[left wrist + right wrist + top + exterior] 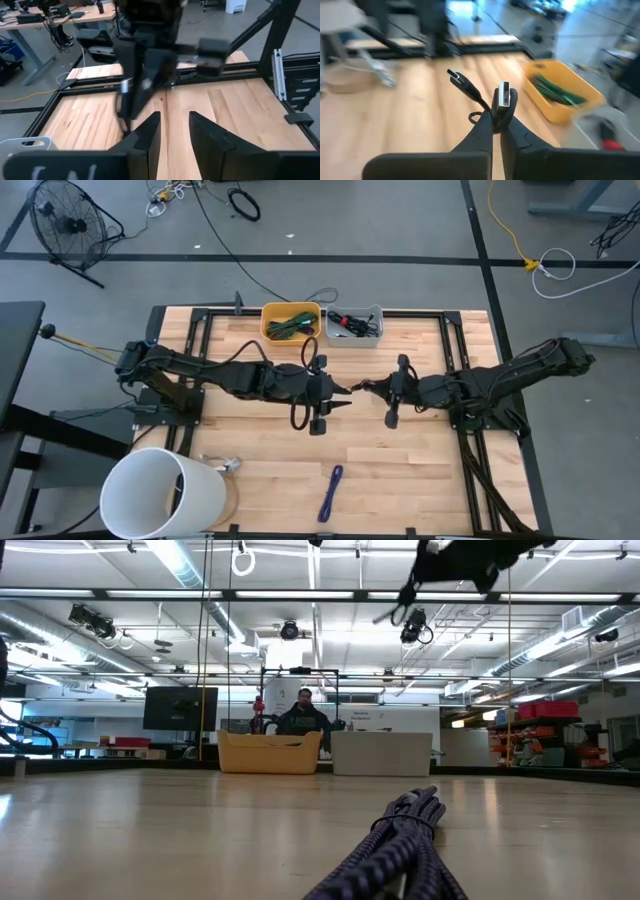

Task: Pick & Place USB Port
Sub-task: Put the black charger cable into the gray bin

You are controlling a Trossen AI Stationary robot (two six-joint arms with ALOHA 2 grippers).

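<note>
Both arms meet over the middle of the worktop point(420, 470), nose to nose! The right end effector point(496, 125) is clamped tight on a short black USB cable point(490, 107), its silver plug point(504, 93) standing upright just above the fingertips, the other connector curling away to one side. Holding it that high on the plug looks deliberate: it keeps the metal end exposed and steady, ready to be presented or carried.

The left end effector point(172, 130) sits with its fingers parted a moderate way, nothing between them, pointed straight at its partner. From above, the two tips are near each other with the cable in the gap, so this reads like a handover or alignment in mid-air.

At the far edge wait the yellow bin point(291, 321), full of green cables, and the grey bin point(354, 326) beside it with dark pieces and something red. One of those is likely the drop spot; which, I can't say. A blue braided cable point(331, 492) lies alone near the front edge, untouched, well apart from the action.
</note>
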